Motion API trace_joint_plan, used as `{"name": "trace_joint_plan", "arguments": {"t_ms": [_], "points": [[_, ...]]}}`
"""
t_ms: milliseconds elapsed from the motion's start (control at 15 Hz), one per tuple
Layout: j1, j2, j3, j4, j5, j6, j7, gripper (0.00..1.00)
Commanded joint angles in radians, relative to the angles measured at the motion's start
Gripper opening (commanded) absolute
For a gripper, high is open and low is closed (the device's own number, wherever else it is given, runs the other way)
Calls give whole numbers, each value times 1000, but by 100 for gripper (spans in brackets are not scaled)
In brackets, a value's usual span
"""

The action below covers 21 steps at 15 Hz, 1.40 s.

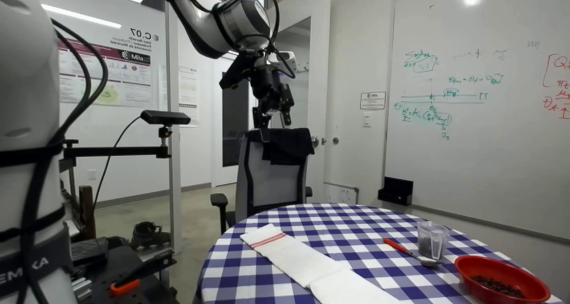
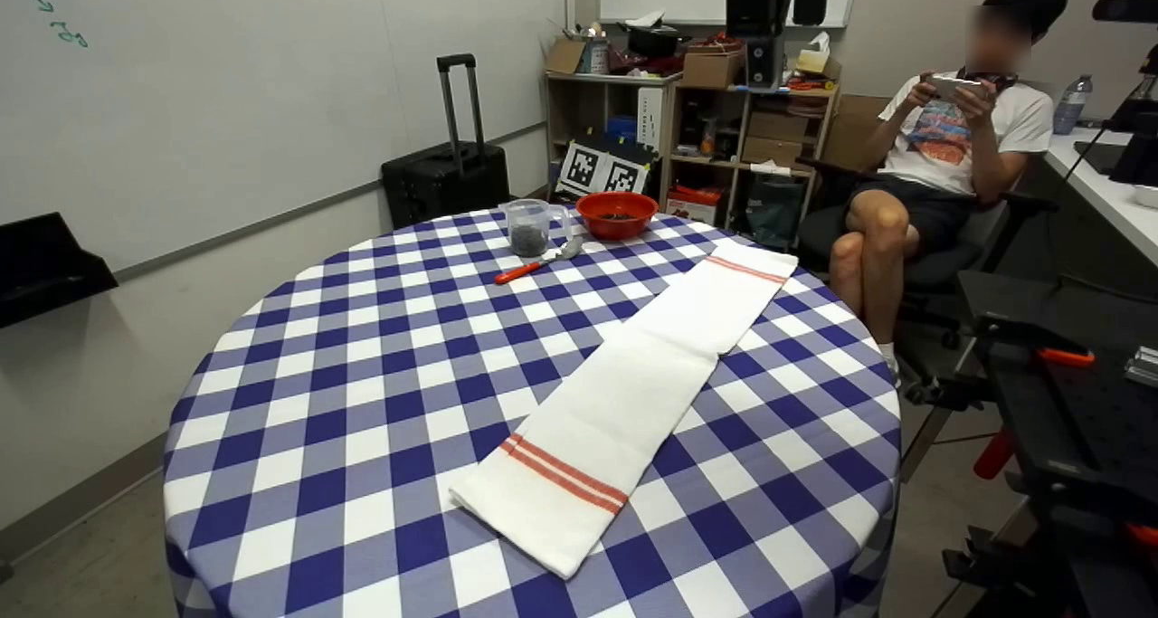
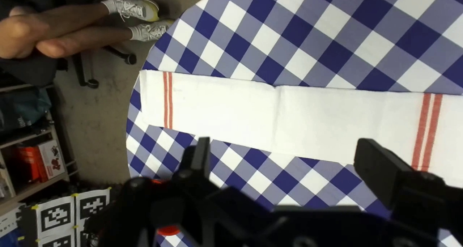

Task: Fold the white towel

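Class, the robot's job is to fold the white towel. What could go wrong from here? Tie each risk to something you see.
The white towel lies directly on the checked tablecloth, so the open tool might pinch both. Lifting could then drag the checked tablecloth and perhaps tip the clear cup or red bowl standing on it. One striped end lies close to the table edge, so it may slip over.

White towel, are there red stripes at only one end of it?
No, in an exterior view the white towel shows red stripes near both ends.
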State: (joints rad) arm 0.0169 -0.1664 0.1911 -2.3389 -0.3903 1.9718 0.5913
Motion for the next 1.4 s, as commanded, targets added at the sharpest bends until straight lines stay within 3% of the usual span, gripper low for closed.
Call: {"name": "trace_joint_plan", "arguments": {"t_ms": [0,533,1000,1333], "points": [[18,53,-14,26,19,59,61,100],[45,335,-41,131,-92,206,160,100],[190,634,-130,414,-145,164,252,100],[244,769,-167,587,-65,133,227,100]]}}
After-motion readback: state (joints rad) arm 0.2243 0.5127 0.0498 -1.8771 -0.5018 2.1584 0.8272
